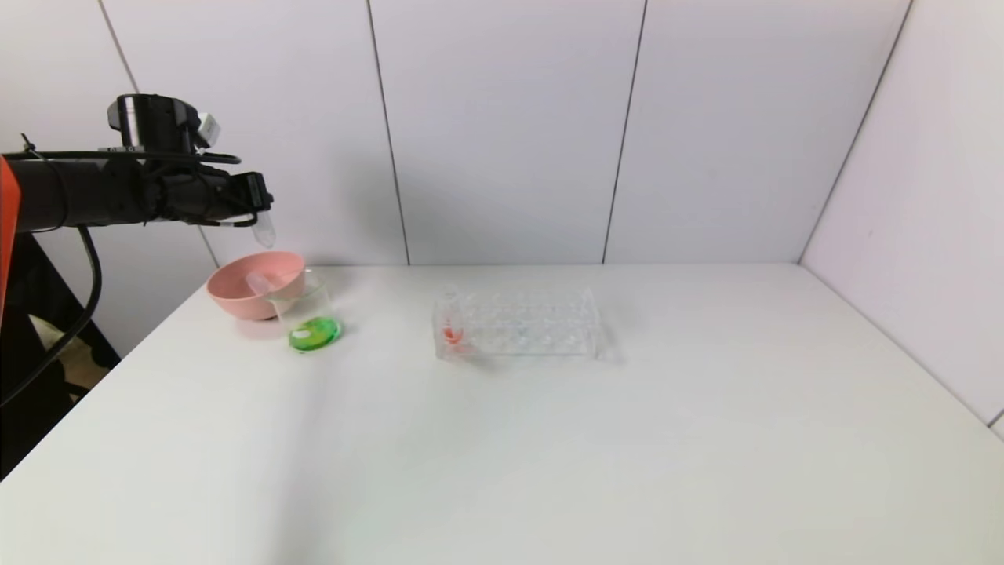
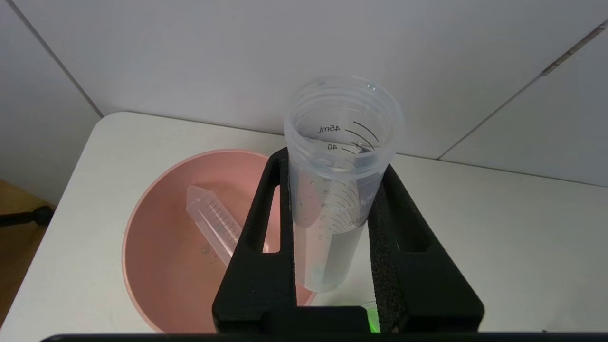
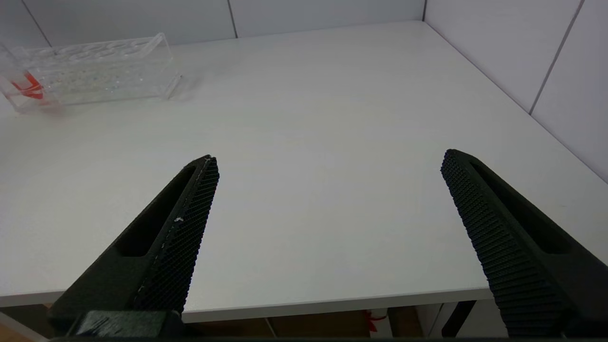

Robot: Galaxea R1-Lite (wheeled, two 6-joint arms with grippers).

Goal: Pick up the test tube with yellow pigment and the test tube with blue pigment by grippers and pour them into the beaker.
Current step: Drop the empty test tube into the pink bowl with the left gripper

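The left gripper (image 1: 249, 205) was held in the air at about 10 o'clock in the head view, above the pink bowl (image 1: 235, 302). Its fingers (image 2: 266, 228) were clamped on a clear graduated tube (image 2: 339, 190), seen open-mouthed in the left wrist view with markings of 45 mL and 40 near its rim. No coloured liquid could be made out inside this tube, so whether it was the yellow or the blue one could not be told. In the head view the tube's end (image 1: 265, 230) projected below the gripper, directly over the bowl.

A 2nd clear tube (image 2: 213, 223) with a pointed tip was lying tilted inside the pink bowl; it also appeared empty.

The beaker (image 1: 307, 314) was standing on the white table (image 1: 549, 455), touching or just beside the bowl at the bowl's 4 o'clock side, with green liquid (image 1: 314, 334) pooled at its bottom.

The clear tube rack (image 1: 518, 323) was placed near the table's centre, at 3 o'clock from the beaker and well apart from it. 1 tube with red liquid (image 1: 452, 333) was seated at the rack's 9 o'clock end.

The right gripper (image 3: 327, 190) was held low over the table's near edge, its fingers spread wide apart with nothing between them; the rack (image 3: 90, 69) was visible far off in its view.
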